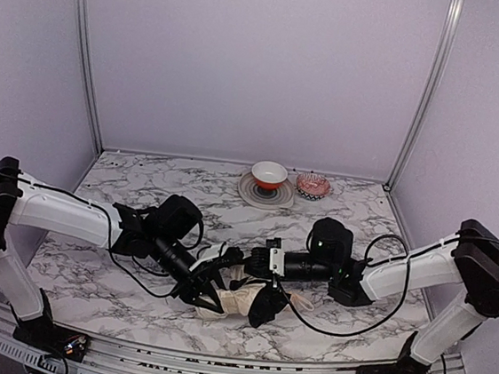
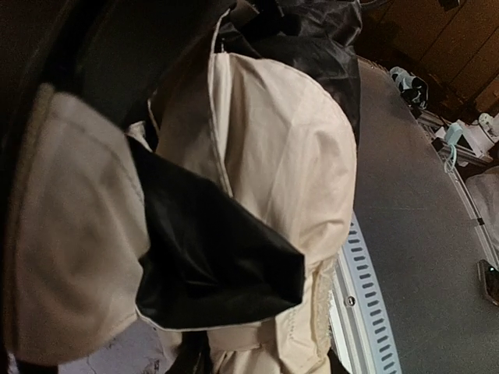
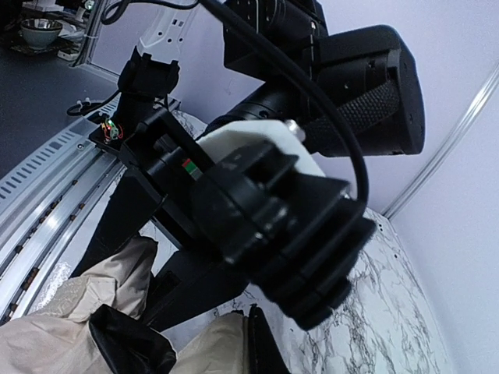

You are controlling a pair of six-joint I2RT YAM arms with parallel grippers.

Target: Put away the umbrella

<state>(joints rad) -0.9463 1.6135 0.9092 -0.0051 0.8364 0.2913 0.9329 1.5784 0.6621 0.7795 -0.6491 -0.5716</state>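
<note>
The umbrella (image 1: 242,301) lies crumpled near the table's front edge, cream fabric with black lining turned out. My left gripper (image 1: 209,301) comes at it from the left and is closed on its fabric. In the left wrist view the cream and black cloth of the umbrella (image 2: 273,140) fills the left and middle of the frame and hides most of the left gripper (image 2: 261,362). My right gripper (image 1: 238,263) reaches in from the right, just behind the bundle. In the right wrist view, cream umbrella fabric (image 3: 47,343) lies against the shut right gripper (image 3: 261,351). Whether it pinches cloth I cannot tell.
A red-and-white bowl (image 1: 269,172) stands on a grey plate (image 1: 251,192) at the back, a small pink dish (image 1: 313,187) beside it. The left arm's black wrist (image 3: 296,195) hangs close above the right gripper. The slotted front rail (image 2: 366,296) runs just beyond the umbrella.
</note>
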